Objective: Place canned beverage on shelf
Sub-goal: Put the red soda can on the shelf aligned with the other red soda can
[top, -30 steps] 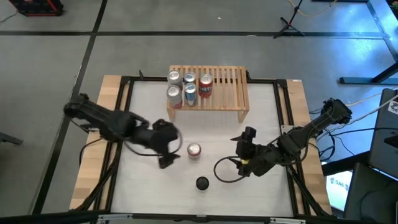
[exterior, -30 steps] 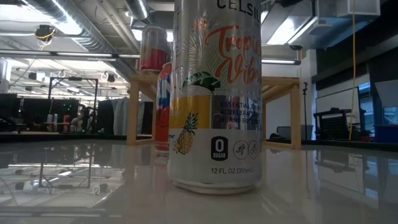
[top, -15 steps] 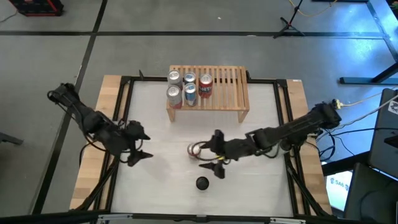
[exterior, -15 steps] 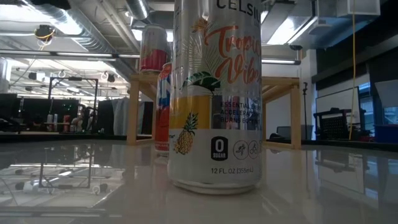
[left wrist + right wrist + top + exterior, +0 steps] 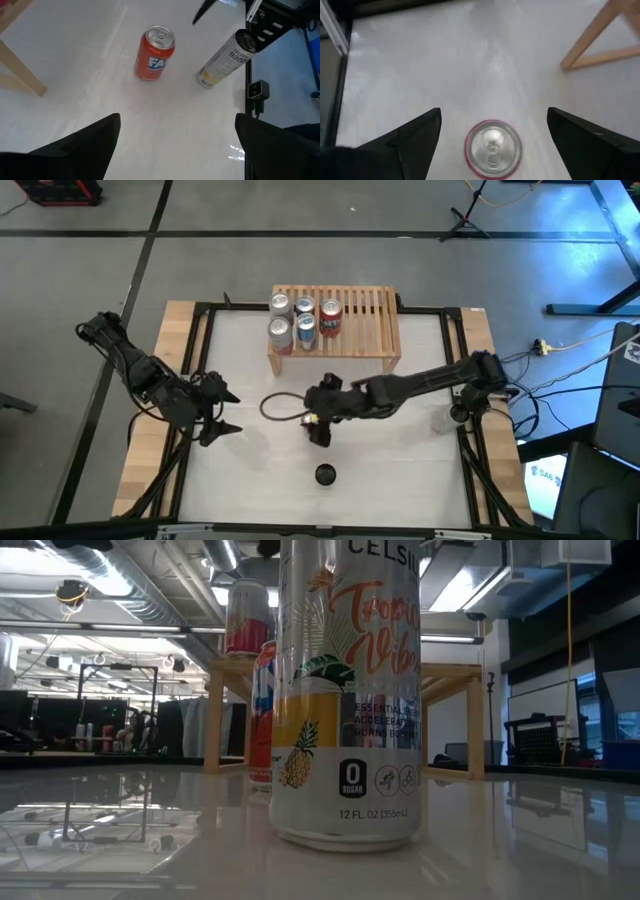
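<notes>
The upright red can (image 5: 493, 148) stands directly below the right gripper (image 5: 492, 145), between its spread jaws.

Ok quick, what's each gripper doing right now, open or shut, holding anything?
Left gripper: open, empty, near the table's left edge.
Right gripper: open, above the upright red aluminium can, holding nothing.
</notes>
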`<control>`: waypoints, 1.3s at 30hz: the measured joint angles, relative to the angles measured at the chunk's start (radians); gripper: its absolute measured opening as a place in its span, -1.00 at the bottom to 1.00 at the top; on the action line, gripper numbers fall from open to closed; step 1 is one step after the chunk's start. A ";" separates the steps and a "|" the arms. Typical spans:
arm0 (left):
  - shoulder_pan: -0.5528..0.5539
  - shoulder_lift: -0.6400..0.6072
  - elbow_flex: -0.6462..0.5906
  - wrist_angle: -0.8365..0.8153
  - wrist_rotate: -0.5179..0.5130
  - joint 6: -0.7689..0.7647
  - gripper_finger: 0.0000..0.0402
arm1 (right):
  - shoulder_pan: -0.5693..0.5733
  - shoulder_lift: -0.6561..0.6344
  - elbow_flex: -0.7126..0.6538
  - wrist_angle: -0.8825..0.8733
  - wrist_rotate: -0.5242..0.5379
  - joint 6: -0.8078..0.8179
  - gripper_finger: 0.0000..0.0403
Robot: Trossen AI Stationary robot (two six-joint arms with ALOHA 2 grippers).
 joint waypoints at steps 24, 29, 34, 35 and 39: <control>0.000 0.000 -0.001 -0.002 -0.015 0.002 0.91 | 0.004 0.174 0.043 -0.102 0.031 0.082 0.73; 0.000 0.000 -0.001 -0.002 -0.017 0.020 0.91 | 0.003 0.174 0.043 -0.106 0.033 0.069 0.48; 0.000 0.000 -0.001 -0.002 -0.017 0.022 0.91 | 0.004 0.172 0.042 -0.102 0.032 0.052 0.16; 0.000 0.000 -0.001 -0.002 -0.017 0.022 0.91 | 0.004 0.172 0.042 -0.102 0.032 0.052 0.16; 0.000 0.000 -0.001 -0.001 -0.017 0.021 0.91 | 0.003 0.172 0.041 -0.102 0.026 0.052 0.28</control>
